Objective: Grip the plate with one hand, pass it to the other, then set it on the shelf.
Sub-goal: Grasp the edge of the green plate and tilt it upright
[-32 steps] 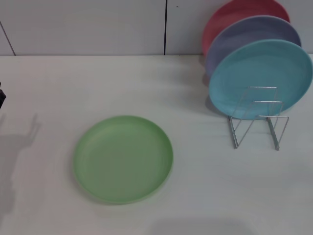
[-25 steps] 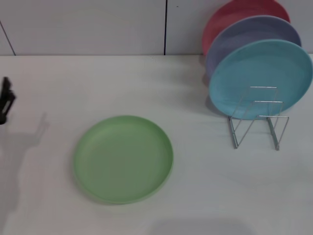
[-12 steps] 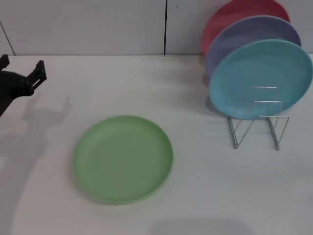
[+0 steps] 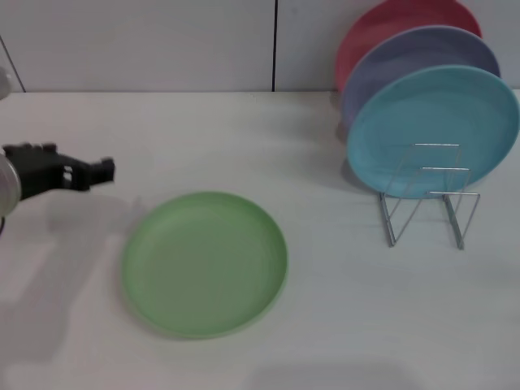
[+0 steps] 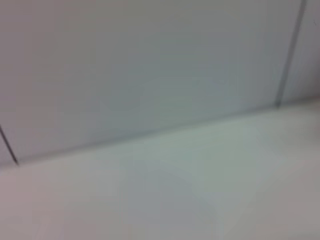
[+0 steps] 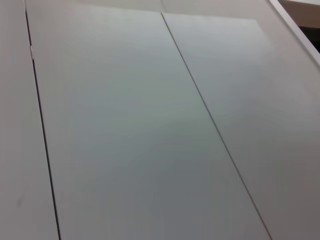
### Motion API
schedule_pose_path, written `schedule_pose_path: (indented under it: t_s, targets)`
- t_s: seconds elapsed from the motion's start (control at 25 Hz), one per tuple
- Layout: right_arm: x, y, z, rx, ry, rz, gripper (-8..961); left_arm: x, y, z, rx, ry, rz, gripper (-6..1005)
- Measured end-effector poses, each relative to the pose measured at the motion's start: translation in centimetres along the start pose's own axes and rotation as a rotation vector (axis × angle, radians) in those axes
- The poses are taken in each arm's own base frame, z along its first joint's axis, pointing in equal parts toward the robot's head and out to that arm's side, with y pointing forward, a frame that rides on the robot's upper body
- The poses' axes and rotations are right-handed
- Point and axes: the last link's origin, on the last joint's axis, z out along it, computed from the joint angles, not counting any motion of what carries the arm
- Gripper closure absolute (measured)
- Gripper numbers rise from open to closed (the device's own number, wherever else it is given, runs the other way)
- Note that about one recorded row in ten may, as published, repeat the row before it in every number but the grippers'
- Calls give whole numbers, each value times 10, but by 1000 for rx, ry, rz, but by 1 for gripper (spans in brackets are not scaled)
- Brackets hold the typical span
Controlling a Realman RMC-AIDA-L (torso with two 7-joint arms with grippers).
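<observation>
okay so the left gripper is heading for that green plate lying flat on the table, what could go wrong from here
The round light green plastic plate lies flat on the white table, so the black left gripper, now beside its far-left edge, may struggle to get a finger under the low rim and could push it instead.

The silver wire rack already holds three plates; only the front slots look free.

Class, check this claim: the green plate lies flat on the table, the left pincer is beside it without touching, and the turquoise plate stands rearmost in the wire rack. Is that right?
Not quite. The head view shows the turquoise plate foremost in the wire rack, not rearmost. The rest holds: the green plate lies flat on the table, and the left pincer is beside it without touching.
</observation>
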Motion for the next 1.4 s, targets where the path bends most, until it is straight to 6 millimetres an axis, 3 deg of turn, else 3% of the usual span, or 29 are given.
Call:
schedule_pose_path:
  t_s: [0.2,0.56,1.4]
  targets:
    - [1,0,4,-3,3,-2,127,-3,10,4,-67,-116,-19,157]
    - [3,-2,5,0,13,-5,128,-28,17,12,-97,-236,-32,160]
    - [3,3,6,-21,8,3,128,-51,28,23,-127,-340,-25,168]
